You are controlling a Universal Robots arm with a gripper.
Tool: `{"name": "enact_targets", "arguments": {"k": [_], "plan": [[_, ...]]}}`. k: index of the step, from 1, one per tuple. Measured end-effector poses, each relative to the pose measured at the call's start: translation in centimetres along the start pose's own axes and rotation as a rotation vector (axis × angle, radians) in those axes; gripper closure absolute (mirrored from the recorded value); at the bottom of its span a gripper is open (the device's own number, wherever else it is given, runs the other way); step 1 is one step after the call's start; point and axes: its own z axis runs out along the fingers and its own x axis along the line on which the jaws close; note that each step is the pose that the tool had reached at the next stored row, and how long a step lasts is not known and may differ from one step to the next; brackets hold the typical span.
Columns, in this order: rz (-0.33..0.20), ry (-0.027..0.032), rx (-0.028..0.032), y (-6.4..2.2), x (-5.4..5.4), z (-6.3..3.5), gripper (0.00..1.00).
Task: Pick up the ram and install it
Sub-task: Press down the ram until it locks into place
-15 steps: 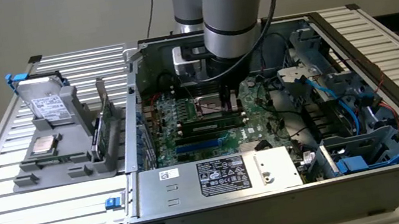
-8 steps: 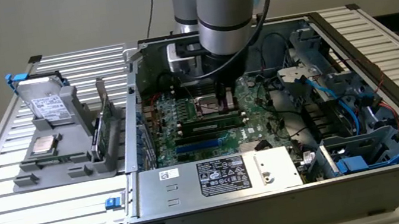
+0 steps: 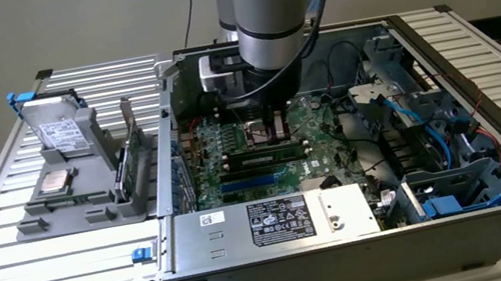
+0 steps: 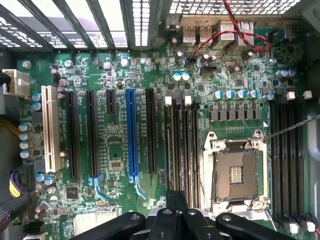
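Pincer point(image 3: 276, 135) shut over the motherboard point(image 3: 327, 145), by the seated ram point(image 3: 268, 157).
We judge the ram light, stiff, fragile: hold it by its edges.

Looking down on green motherboard point(image 4: 125, 155). Black pincer point(image 4: 176, 207) closed, hovering just over the dark memory slots point(image 4: 181, 145) beside the empty CPU socket point(image 4: 236, 172). Blue expansion slot point(image 4: 131, 132) standing between black slots, white slot point(image 4: 51, 127) further out. Red-black twisted cable point(image 4: 225, 37) looping near rear ports. Second memory slot bank point(image 4: 289, 150) sitting beyond the socket.
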Motion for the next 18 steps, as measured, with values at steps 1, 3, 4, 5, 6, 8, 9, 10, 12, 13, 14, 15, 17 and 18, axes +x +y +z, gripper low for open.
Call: {"name": "enact_targets", "arguments": {"k": [1, 3, 4, 5, 6, 8, 9, 10, 12, 13, 14, 15, 17, 18], "plan": [[0.0, 0.0, 0.0, 0.3, 0.0, 0.0, 0.89], [0.0, 0.0003, 0.0, 0.95, 0.0, -0.02, 0.89], [0.0, 0.0002, 0.0, 1.31, 0.0, -0.02, 0.89], [0.0, 0.0003, 0.0, 1.69, 0.0, -0.02, 0.89], [0.0, 0.0003, 0.0, 2.1, 0.0, -0.01, 0.89], [0.0, -0.0002, 0.0, 2.41, 0.0, 0.13, 0.89], [0.0, -0.0031, 0.0, 2.41, 0.0, 0.25, 0.89], [0.0, -0.0065, 0.0, 2.42, 0.0, 0.35, 0.89], [0.0, -0.0131, 0.0003, 2.42, 0.0, 0.59, 0.89], [0.0, -0.0156, 0.0006, 2.42, 0.1, 0.7, 0.89], [0.0, -0.0168, 0.0009, 2.43, 0.1, 0.77, 0.89], [0.0, -0.018, 0.0014, 2.46, 0.1, 0.84, 0.89], [0.0, -0.0203, 0.0035, 2.55, 0.1, 0.94, 0.89], [0.0, -0.0212, 0.0052, 2.62, 0.1, 0.99, 0.89]]}}
